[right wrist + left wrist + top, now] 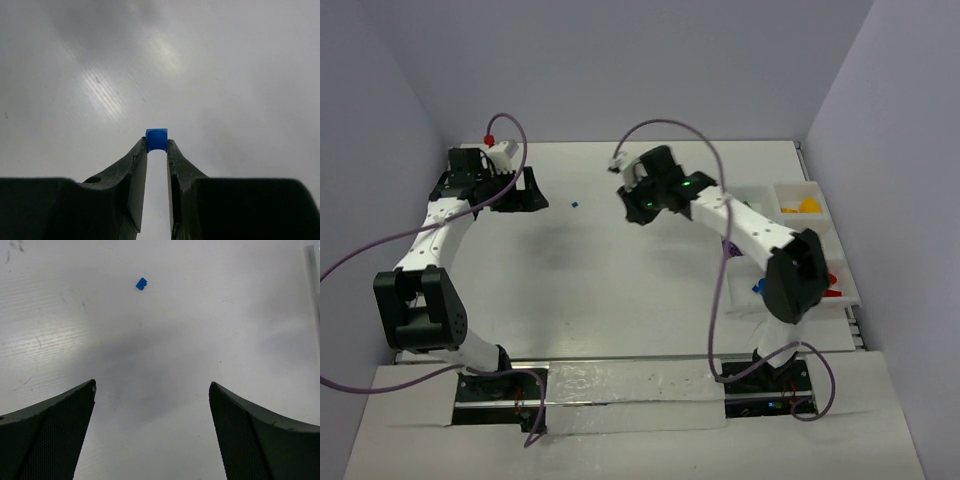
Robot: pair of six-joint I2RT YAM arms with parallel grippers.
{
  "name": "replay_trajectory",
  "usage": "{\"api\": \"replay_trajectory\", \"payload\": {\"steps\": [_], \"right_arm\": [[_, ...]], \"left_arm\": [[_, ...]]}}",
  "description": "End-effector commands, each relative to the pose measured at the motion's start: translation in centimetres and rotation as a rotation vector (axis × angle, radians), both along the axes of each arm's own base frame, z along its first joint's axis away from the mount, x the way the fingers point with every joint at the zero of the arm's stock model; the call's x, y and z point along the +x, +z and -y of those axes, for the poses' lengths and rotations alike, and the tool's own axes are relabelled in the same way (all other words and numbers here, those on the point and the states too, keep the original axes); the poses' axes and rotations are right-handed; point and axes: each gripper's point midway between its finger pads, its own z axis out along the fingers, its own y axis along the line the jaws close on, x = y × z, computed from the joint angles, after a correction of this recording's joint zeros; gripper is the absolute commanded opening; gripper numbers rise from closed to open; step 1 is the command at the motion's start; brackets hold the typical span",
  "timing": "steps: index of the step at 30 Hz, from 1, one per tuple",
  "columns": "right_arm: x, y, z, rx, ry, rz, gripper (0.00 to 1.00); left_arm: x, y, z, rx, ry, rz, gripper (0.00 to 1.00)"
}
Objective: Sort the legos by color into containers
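A tiny blue lego (576, 203) lies loose on the white table, just right of my left gripper (527, 193). In the left wrist view this lego (141, 284) lies ahead of the left gripper (152, 385), which is wide open and empty. My right gripper (636, 205) hovers over the table's middle, left of the white compartment tray (790, 188). In the right wrist view the right gripper (156, 143) is shut on another small blue lego (156, 139), pinched at its fingertips above bare table.
The tray at the right edge holds yellow-orange bricks (805, 207) in a far compartment, red bricks (835, 281) nearer, and a blue piece (758, 287) and a purple one (730, 250) partly hidden by the right arm. Grey walls enclose the table.
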Motion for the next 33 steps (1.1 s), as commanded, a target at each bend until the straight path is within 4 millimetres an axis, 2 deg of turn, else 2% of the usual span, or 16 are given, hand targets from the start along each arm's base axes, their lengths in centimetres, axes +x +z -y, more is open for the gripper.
{"api": "replay_trajectory", "payload": {"steps": [1, 6, 8, 10, 11, 13, 17, 20, 25, 26, 28, 31, 33], "right_arm": [[-1.9, 2.4, 8.2, -0.025, -0.052, -0.001, 0.00], [-5.0, 1.7, 18.5, -0.150, -0.198, 0.011, 0.00], [-6.1, 1.1, 21.7, -0.188, -0.265, 0.003, 0.00], [-7.3, 1.1, 23.9, -0.208, -0.308, 0.009, 0.00], [-8.4, 0.5, 25.8, -0.228, -0.345, -0.020, 0.00], [-9.9, -0.5, 27.8, -0.257, -0.390, -0.059, 0.00], [-12.5, -3.0, 30.2, -0.323, -0.417, -0.115, 0.00], [-13.6, -4.5, 30.7, -0.360, -0.412, -0.182, 0.01], [-13.9, -5.4, 31.7, -0.380, -0.417, -0.205, 0.09], [-14.0, -5.5, 31.8, -0.387, -0.417, -0.209, 0.15], [-14.0, -5.8, 32.0, -0.402, -0.414, -0.218, 0.39], [-13.5, -5.7, 32.1, -0.402, -0.419, -0.210, 0.52], [-13.3, -5.5, 32.1, -0.401, -0.419, -0.211, 0.56]], "left_arm": [[2.1, 1.8, 2.9, 0.074, -0.111, 0.127, 0.99], [2.9, 0.8, 6.0, 0.090, -0.159, 0.129, 0.99], [3.3, 0.3, 6.8, 0.105, -0.167, 0.120, 0.99], [3.8, 0.4, 7.7, 0.118, -0.181, 0.125, 0.99], [4.1, 0.1, 8.3, 0.133, -0.192, 0.115, 0.99], [4.4, -0.7, 8.7, 0.149, -0.201, 0.087, 0.99], [5.2, -2.1, 9.5, 0.170, -0.210, 0.052, 0.99], [5.7, -2.3, 9.9, 0.175, -0.207, 0.026, 0.99], [6.3, -2.6, 10.0, 0.187, -0.202, 0.015, 0.99], [6.3, -2.7, 9.8, 0.193, -0.200, 0.013, 0.99], [6.3, -2.8, 9.5, 0.212, -0.192, 0.011, 0.99], [6.0, -3.3, 9.2, 0.221, -0.183, 0.005, 0.99], [5.8, -3.4, 9.1, 0.221, -0.180, 0.002, 0.99]]}}
